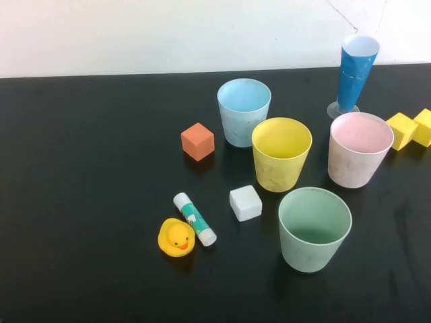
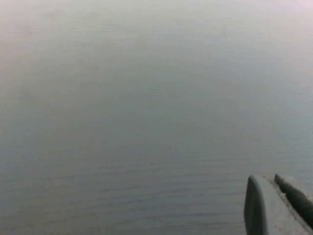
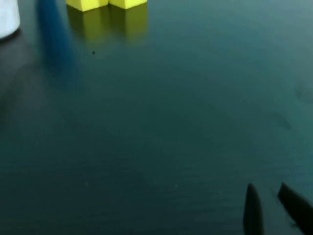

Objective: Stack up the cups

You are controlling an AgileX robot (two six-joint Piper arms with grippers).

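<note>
We see a black matte counter [image 1: 81, 202] filling most of the high view, with a pale wall [image 1: 135, 33] along the top of the frame. The left third of the counter is bare. Moving right, a yellow rubber duck [image 1: 176, 238] sits at lower centre-left, touching a glue stick [image 1: 194, 219] that lies slanted beside it. Above them stands an orange cube [image 1: 198, 141], and a white cube [image 1: 245, 202] sits near the frame's centre.

The four cups all stand upright and unstacked, mouths open. The light blue cup [image 1: 243, 111] is at upper centre, the yellow cup [image 1: 281, 153] just right and below it, the green cup [image 1: 314, 228] at lower right, and the pink cup [image 1: 359, 148] at mid right. A tall blue cone glass [image 1: 354, 73] stands behind the pink cup near the wall, and two yellow blocks [image 1: 411, 129] lie at the right edge.

Neither arm appears in the high view. The left gripper [image 2: 283, 203] shows only in its wrist view, over a featureless grey surface, jaws closed and empty. The right gripper [image 3: 274, 208] hovers above dark counter, jaws slightly parted and holding nothing, the yellow blocks farther off.
</note>
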